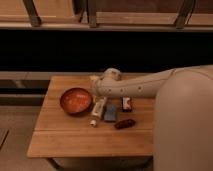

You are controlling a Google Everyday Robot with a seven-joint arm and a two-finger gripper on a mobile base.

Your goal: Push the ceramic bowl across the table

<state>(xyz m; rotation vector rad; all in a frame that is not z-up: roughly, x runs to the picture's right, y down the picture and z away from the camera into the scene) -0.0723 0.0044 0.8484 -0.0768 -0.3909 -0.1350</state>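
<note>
Arm's gripper [95,83] is at upper centre of the table [80,137], near far edge, just up-right of the bowl [76,100]. Can't tell its grip state or if it touches. The bowl sits centre-left w/ tube [98,110] & blue packet [110,112] at its right.

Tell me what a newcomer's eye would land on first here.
The robot's big pale arm fills the right side and stretches leftward over the table, with its gripper just behind and to the right of the ceramic bowl. The bowl's orange-red inside stands out on the table's left half. A blue packet lies among the small items to the bowl's right.
</note>
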